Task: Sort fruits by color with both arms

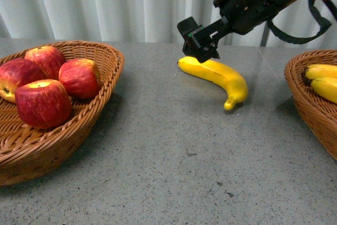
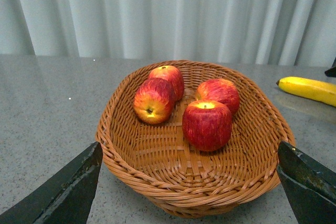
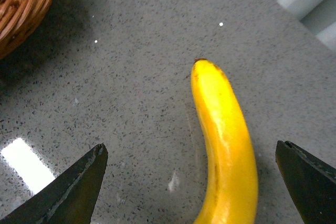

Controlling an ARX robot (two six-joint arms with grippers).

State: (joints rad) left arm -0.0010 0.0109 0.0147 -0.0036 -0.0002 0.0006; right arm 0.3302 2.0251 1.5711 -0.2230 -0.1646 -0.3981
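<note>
On the left, a wicker left basket (image 1: pixel 113 59) holds 4 red apples (image 1: pixel 79 77), packed close together toward its far end. The left gripper (image 2: pixel 189 148) only shows in its own wrist view: its 2 dark fingers (image 2: pixel 68 192) are spread wide, holding nothing, with the basket of apples in front of them. Out on the grey speckled table (image 1: pixel 168 156), right of the middle, 1 banana (image 1: pixel 221 77) lies loose with its stem toward me. The right gripper (image 1: pixel 202 48) hangs just over the banana's far left end; its fingers (image 3: pixel 68 187) are wide apart, 1 on each side of the banana and clear of it. At the right edge, the right basket (image 1: pixel 300 93) holds 2 more bananas (image 1: pixel 322 72). A pale curtain (image 1: pixel 105 3) hangs behind the table.
</note>
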